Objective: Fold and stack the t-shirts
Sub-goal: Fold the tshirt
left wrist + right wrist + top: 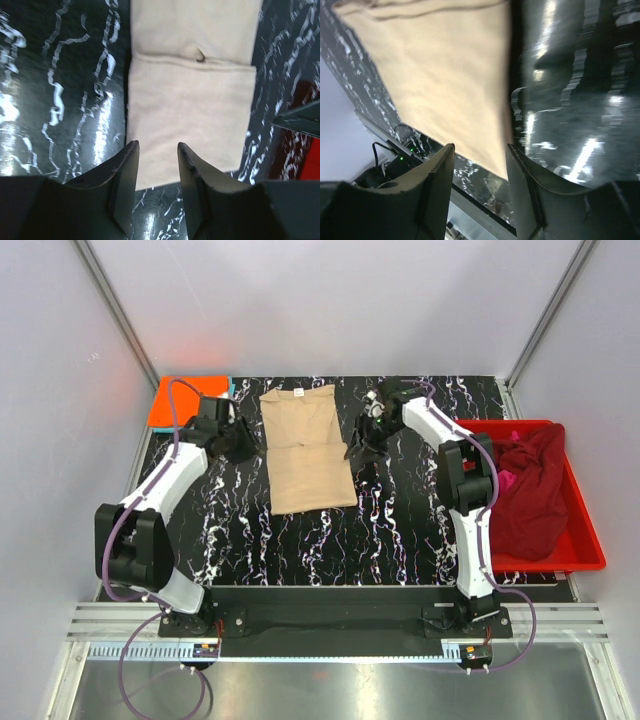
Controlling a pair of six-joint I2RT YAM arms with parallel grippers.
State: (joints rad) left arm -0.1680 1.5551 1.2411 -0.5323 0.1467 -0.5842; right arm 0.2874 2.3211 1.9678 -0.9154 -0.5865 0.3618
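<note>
**Both claws released on either side of the folded tan tee**

Nearest the arm bases, to the right of the tan t-shirt [305,455], a red bin [585,540] sits at the edge of the black marbled tabletop [400,530]. A crumpled maroon t-shirt [530,495] fills much of the bin, and a scrap of pink t-shirt [506,480] shows at its left side.

The tan t-shirt lies flat at the middle of the tabletop. It is folded into a long narrow strip with its collar at the far end and one layer lapped across its middle.

The left claw [157,145] is just beside the shirt's left edge, fingers apart with nothing between them. Its wrist view shows the cloth just beyond the fingertips. The right claw [480,147] is just beside the shirt's right edge and is released in the same way, gripping nothing. The shirt's edge runs down toward the gap between its fingers. Whether either claw touches the cloth cannot be told.

Farther back, to the far left of the tan t-shirt, an orange t-shirt [188,402] lies flat in the tabletop's corner.
</note>
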